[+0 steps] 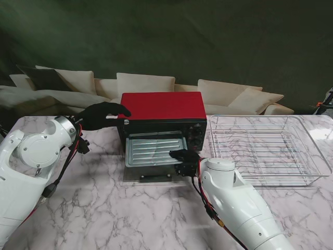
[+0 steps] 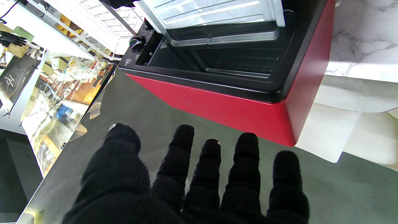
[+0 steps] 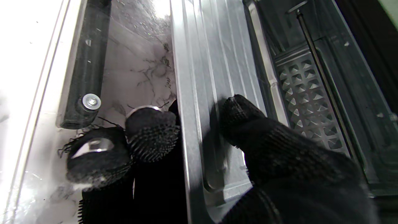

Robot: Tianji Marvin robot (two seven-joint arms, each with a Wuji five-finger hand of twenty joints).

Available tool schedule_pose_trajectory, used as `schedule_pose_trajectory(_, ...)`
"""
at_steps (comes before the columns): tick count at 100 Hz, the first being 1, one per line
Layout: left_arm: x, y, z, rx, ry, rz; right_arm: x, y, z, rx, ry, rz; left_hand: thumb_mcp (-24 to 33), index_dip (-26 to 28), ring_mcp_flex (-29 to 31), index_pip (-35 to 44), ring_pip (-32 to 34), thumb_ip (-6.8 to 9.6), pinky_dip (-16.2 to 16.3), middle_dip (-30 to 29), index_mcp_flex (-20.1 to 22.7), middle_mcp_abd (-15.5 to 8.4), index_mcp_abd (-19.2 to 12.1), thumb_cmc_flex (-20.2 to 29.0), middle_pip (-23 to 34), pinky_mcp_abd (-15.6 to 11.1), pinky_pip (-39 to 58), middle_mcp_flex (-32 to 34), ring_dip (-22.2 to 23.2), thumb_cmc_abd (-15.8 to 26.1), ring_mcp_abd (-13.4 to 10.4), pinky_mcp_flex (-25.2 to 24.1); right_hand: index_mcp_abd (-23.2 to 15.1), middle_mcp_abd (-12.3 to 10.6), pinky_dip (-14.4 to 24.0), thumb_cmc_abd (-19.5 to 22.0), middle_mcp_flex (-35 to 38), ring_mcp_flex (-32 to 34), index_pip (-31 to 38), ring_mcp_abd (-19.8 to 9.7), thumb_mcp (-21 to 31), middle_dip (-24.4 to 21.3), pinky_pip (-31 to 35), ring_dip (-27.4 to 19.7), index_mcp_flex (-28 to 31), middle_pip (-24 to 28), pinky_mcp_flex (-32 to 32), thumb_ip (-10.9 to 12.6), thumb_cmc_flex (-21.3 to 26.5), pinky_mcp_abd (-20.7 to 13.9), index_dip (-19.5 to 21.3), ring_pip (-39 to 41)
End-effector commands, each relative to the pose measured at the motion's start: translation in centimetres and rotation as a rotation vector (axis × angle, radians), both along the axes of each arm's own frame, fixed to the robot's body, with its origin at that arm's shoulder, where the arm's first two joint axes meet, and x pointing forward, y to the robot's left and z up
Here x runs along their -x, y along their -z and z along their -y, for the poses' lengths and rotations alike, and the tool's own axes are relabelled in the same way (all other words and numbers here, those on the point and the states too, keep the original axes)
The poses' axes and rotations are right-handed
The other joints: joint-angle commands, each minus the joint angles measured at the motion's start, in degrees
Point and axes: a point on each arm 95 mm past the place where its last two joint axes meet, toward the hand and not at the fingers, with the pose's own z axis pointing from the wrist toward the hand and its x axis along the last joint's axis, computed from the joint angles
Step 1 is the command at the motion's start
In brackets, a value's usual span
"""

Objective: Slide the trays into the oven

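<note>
Your right hand (image 1: 185, 156) pinches the tray (image 1: 154, 148), half inside the oven (image 1: 162, 119). Push crooked and it may jam. Your left hand (image 1: 102, 114), fingers spread, hovers near the oven's top.

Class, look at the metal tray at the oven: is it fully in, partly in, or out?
Partly in. The tray juts from the oven over the lowered door, and the right hand pinches its near edge.

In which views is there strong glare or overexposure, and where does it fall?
Right wrist view: the marble table beside the open glass oven door is burnt out white. Left wrist view: the ribbed metal baking tray and the wire rack are washed out. Stand view: evenly lit, no glare.
</note>
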Motion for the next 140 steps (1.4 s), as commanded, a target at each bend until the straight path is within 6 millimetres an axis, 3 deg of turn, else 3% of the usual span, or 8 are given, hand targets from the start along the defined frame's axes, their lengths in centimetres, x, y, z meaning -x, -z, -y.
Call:
schedule_pose_trajectory(1,0.0,0.2,0.1,-0.003,0.006,-0.013,0.8,2.3,0.4,0.031,0.019,-0.054,-1.4,0.5,-0.6,0.4,-0.6,-0.6,0.7,-0.3,1.1,-0.5,-1.0,0.9,-0.2,-0.7,-1.4,-0.3,-0.2,2.2,-0.6,-0.9,-8.8,-1.6,0.7,5.9,1.3,2.3,4.4,-1.0,5.1,0.2,2.0,0.4,5.8,3.6,-5.6,2.0,4.9,6.5,3.5,0.5)
schedule_pose_trajectory(140,0.1,0.5,0.2,-0.014,0.016,-0.026,-3.5,2.1,-1.7,0.079,0.118,-0.03,-1.4,0.4,-0.6,0.3,-0.6,-0.61,0.6,-0.3,1.1,-0.5,-1.0,0.9,-0.3,-0.8,-1.4,-0.4,-0.1,2.3,-0.6,-0.9,-9.6,-2.0,0.6,6.4,0.7,2.3,5.2,-1.1,5.0,0.2,1.2,0.1,5.5,3.9,-6.3,2.1,4.8,6.4,4.2,-0.6)
